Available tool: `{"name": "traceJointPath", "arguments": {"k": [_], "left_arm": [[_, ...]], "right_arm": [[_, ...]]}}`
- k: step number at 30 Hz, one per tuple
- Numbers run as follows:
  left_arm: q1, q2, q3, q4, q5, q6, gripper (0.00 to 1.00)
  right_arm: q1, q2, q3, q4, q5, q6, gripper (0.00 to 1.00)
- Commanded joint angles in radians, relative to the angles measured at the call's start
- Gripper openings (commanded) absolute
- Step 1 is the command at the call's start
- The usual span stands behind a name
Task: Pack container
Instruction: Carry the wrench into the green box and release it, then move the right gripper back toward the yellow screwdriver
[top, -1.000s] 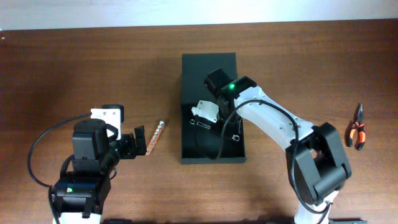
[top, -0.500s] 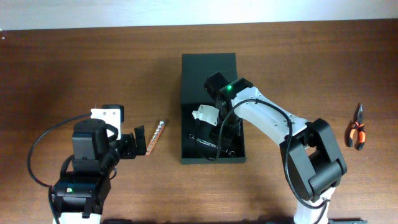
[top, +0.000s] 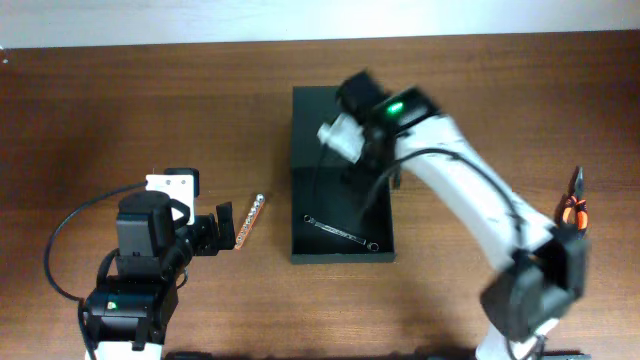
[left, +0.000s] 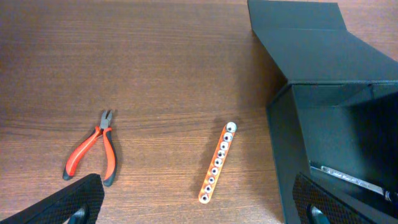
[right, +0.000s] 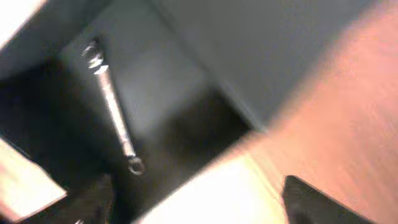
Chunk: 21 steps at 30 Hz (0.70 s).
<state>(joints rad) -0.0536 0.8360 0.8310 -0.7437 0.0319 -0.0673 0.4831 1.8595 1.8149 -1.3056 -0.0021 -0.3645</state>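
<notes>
The dark green container (top: 342, 110) stands open at the table's middle, its lid flap lying flat on the far side. A silver wrench (top: 340, 230) lies loose on its floor, also visible in the right wrist view (right: 112, 106). My right gripper (top: 378, 170) is blurred above the container's far half, its jaws open and empty (right: 205, 205). At the left my other gripper (top: 222, 232) stands open and empty over the table. An orange bit holder (left: 219, 163) lies just ahead of it, between its fingers (left: 81, 199) and apart from both.
Red-handled pliers (left: 93, 149) lie on the wood left of the bit holder. Orange-handled pliers (top: 572, 205) lie at the table's far right. The container wall (left: 283, 155) rises just right of the left gripper.
My right gripper has opened and let the wrench go onto the container floor. It has then risen and swung toward the container's far end. The left arm has not moved.
</notes>
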Motion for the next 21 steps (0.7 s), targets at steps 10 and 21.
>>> {"name": "traceJointPath", "arguments": {"k": [10,21], "left_arm": [[0.004,0.001,0.019,0.007,-0.010,0.016,0.99],[0.004,0.001,0.019,0.018,-0.010,0.016,0.99]], "right_arm": [[-0.626,-0.274,0.131,-0.351,0.093,0.509,0.96],[-0.708,-0.735,-0.410,-0.244,0.040,0.558,0.99]]}}
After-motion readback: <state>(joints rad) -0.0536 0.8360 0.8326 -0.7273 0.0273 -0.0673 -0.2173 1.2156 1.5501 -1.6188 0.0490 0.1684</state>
